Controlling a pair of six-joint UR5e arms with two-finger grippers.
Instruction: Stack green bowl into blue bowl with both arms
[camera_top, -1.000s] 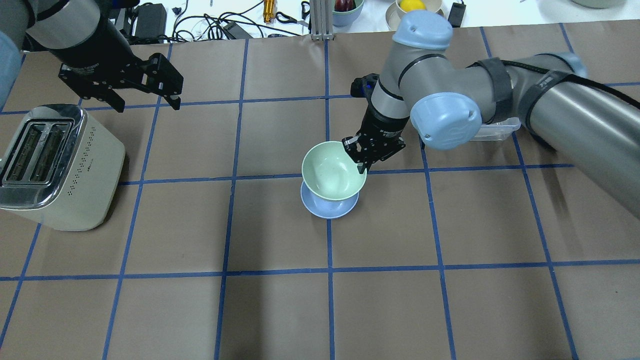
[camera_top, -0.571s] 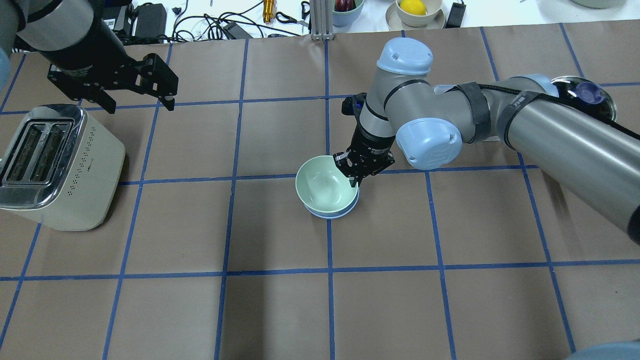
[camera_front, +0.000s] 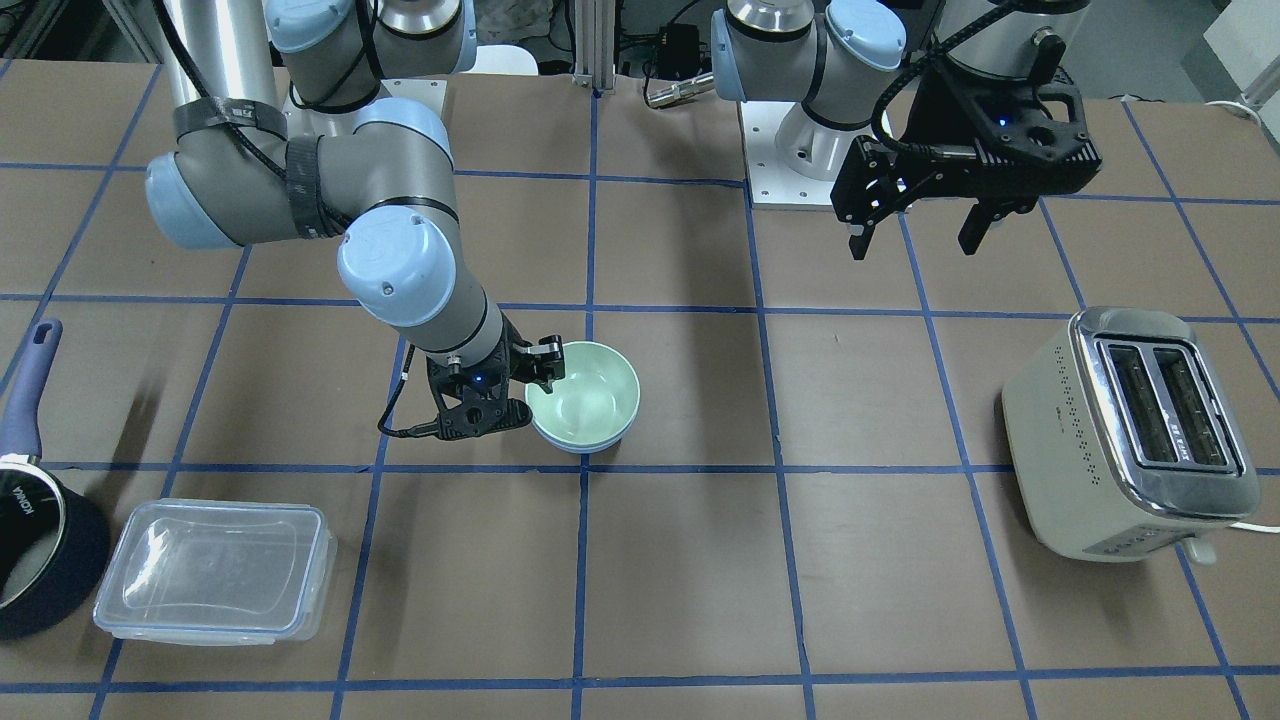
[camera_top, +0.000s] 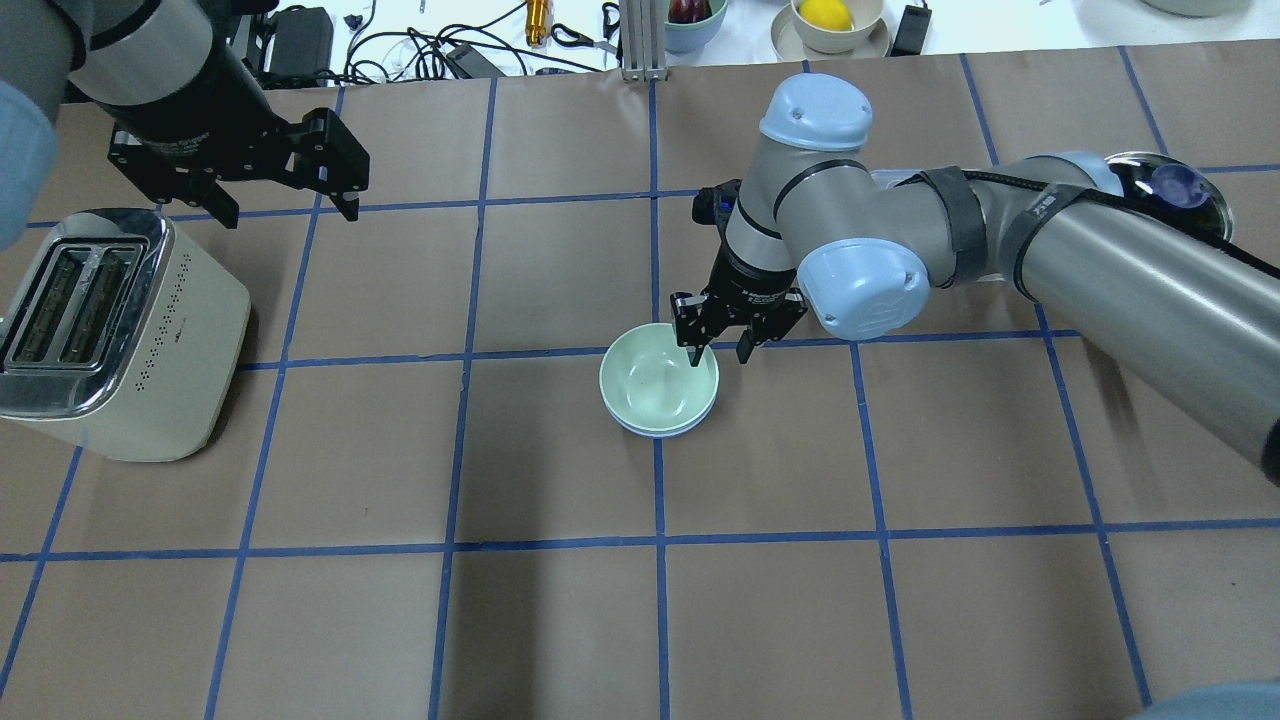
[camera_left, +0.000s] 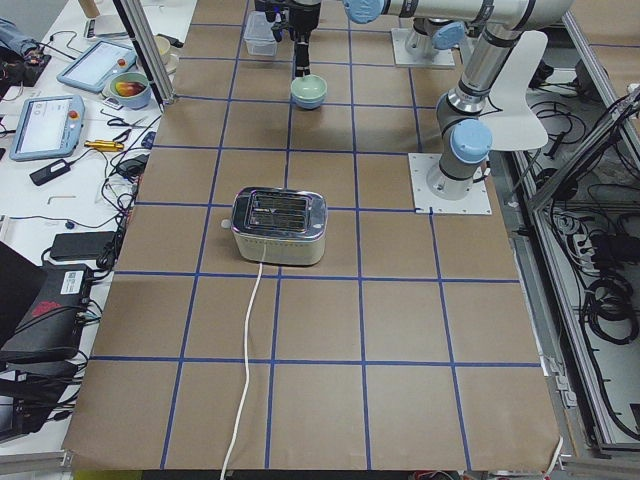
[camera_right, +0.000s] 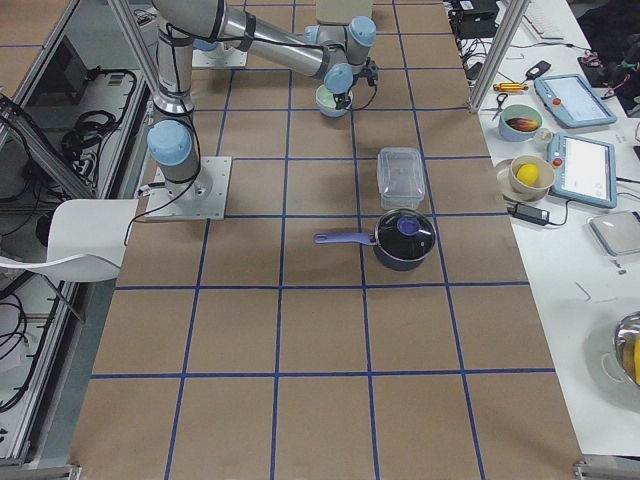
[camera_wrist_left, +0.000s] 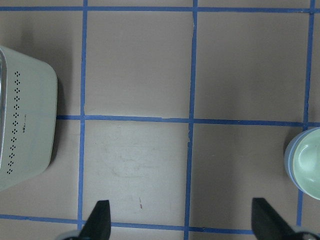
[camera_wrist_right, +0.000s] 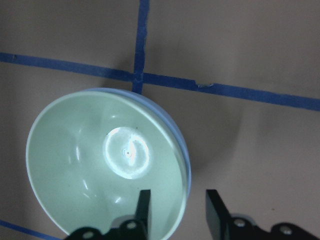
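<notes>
Astride green bowl rim: right gripper, jaws parted, gripping nothing.

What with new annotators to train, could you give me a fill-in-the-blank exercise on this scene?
1. The small round pale mint-green bowl sits nested inside the small round pale ___ bowl.
2. The right gripper, jaws open, straddles the stacked bowls' ___.
3. The left gripper hangs open above the table, holding ___.

Missing words: blue; rim; nothing.
</notes>
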